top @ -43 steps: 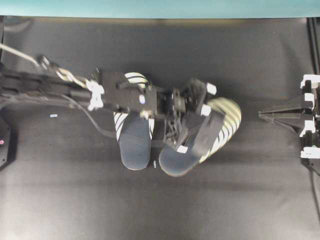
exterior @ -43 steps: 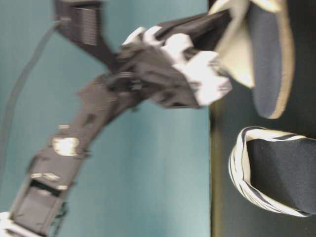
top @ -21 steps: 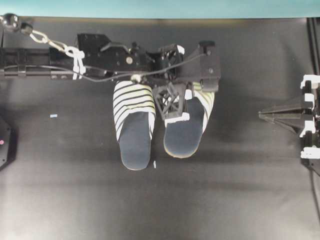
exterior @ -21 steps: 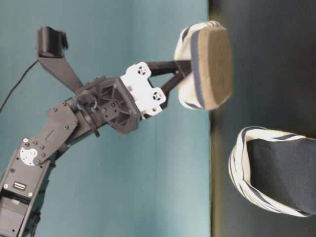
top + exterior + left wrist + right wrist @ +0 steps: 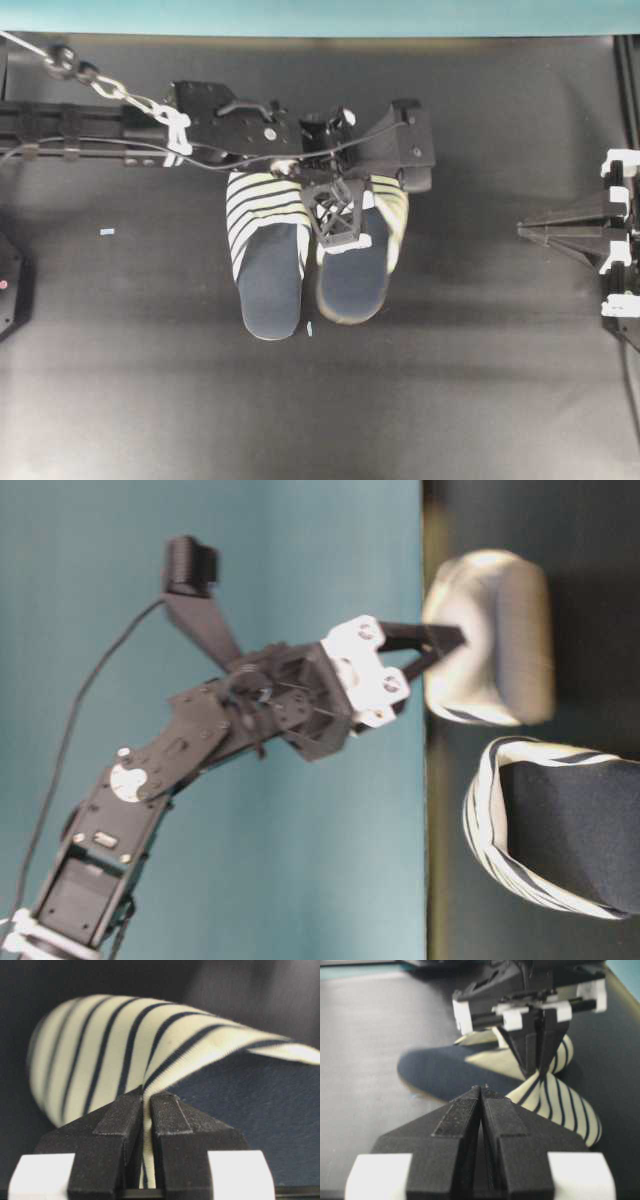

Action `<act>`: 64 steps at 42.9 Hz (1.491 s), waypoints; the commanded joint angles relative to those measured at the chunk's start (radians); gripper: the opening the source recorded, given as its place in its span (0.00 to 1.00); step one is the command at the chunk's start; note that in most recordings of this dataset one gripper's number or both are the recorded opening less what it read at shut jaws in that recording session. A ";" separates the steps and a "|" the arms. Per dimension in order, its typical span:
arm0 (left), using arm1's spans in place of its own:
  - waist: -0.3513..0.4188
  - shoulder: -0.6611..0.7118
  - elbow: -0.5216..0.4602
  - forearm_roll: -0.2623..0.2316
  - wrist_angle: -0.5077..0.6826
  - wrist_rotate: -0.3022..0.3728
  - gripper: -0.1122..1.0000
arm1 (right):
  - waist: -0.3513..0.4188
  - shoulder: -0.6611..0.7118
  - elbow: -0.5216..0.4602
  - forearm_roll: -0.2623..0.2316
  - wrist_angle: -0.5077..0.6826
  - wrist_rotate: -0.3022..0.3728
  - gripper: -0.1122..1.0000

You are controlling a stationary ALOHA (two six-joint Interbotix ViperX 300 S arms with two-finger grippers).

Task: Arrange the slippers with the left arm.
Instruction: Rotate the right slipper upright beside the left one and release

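- Overhead: the black two-finger left gripper (image 5: 340, 222) has swung the held cream, black-striped, navy-insoled slipper (image 5: 352, 275) parallel against its mate (image 5: 268, 255), mid black tabletop (image 5: 470, 400), nearer the far edge
- Table-level: it is still held clear of the tabletop
- Left wrist: jaws pinch the upper's edge; release seems next
- Right wrist: black right gripper (image 5: 481, 1091) closed, empty

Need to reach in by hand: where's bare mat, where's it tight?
Bare: the black mat in front of both heels, and the strip between the held slipper and the parked right gripper. Tight: mid-back, where the left gripper clamps that slipper beside the other slipper.
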 commanded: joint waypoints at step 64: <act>-0.031 -0.359 0.253 0.003 -0.212 -0.011 0.88 | -0.002 0.005 0.003 0.008 -0.020 0.006 0.11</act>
